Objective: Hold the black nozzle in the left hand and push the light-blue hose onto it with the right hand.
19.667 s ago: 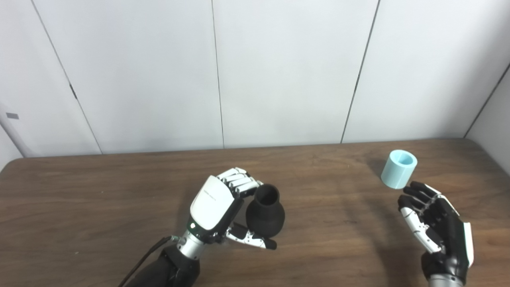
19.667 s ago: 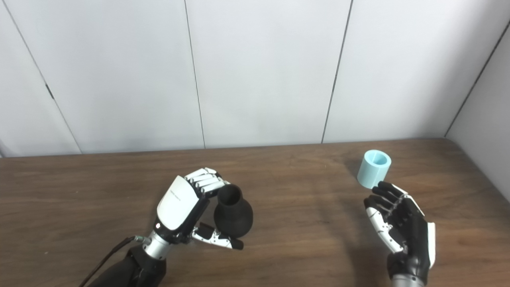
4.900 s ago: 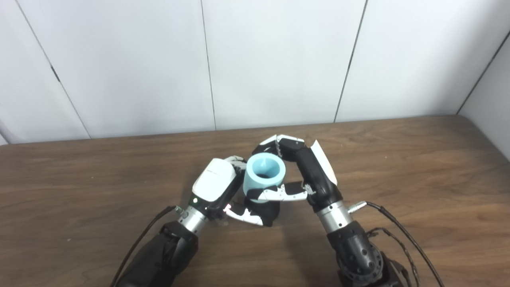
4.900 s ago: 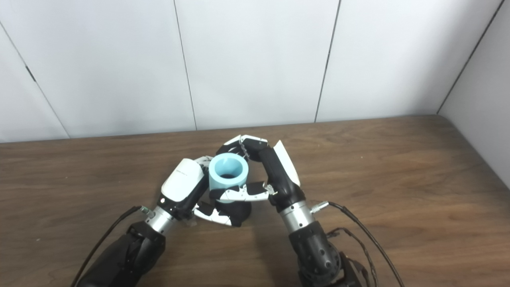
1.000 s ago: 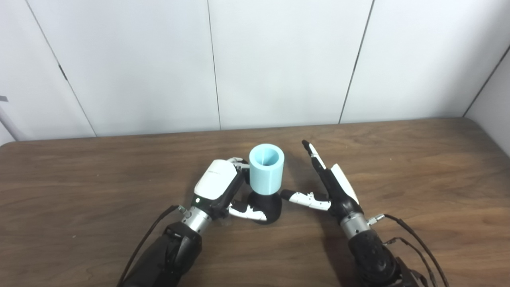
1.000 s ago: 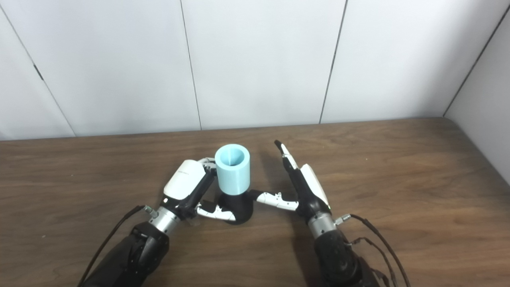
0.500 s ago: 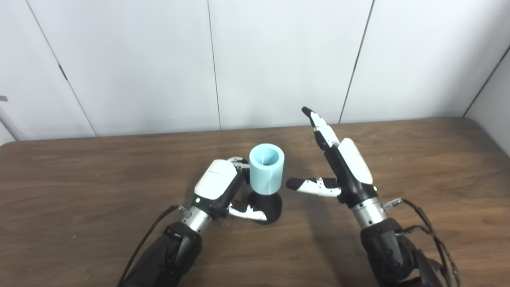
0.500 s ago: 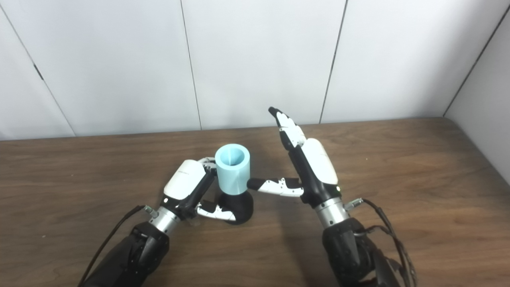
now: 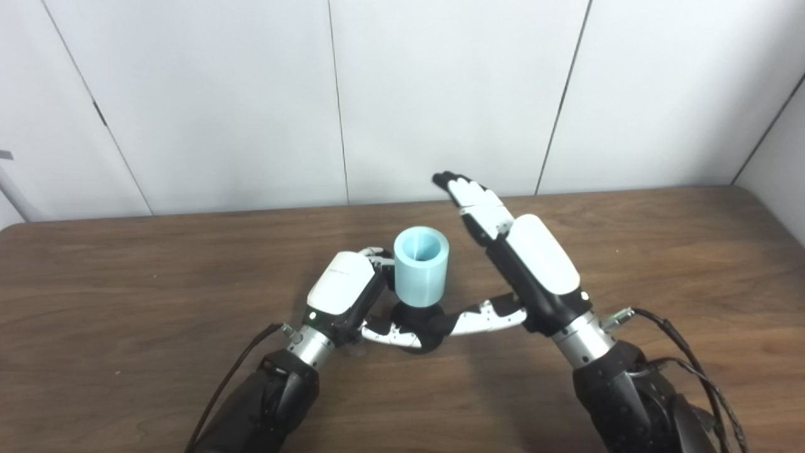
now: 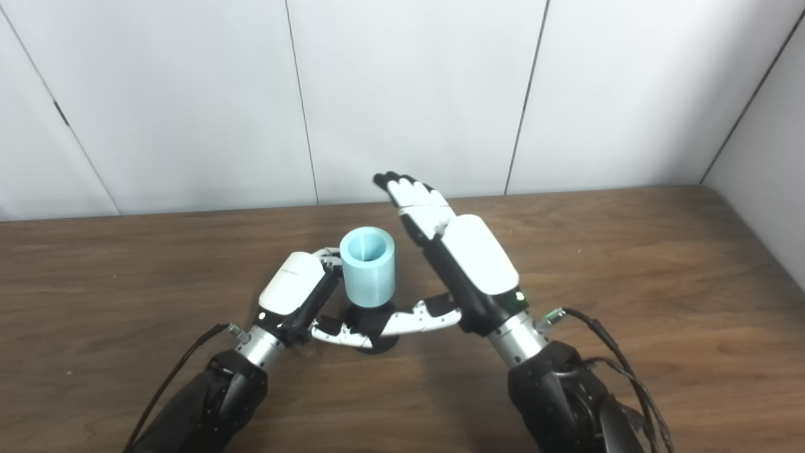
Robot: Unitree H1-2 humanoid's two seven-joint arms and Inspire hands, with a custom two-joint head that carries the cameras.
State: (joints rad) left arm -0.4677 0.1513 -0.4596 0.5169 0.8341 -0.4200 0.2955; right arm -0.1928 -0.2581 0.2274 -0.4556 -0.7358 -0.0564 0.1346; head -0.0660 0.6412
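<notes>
Your left hand [image 9: 343, 296] grips the nozzle [image 9: 416, 319] on the table [image 9: 126, 302]; the hose [image 9: 421, 267] stands upright on it. Your right hand [image 9: 531, 270] is spread, holding nothing, thumb beside the nozzle.

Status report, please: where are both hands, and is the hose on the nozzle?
Left hand shut on black nozzle. Light-blue hose upright on nozzle. Right hand open beside hose, holding nothing. Nothing in the way.
</notes>
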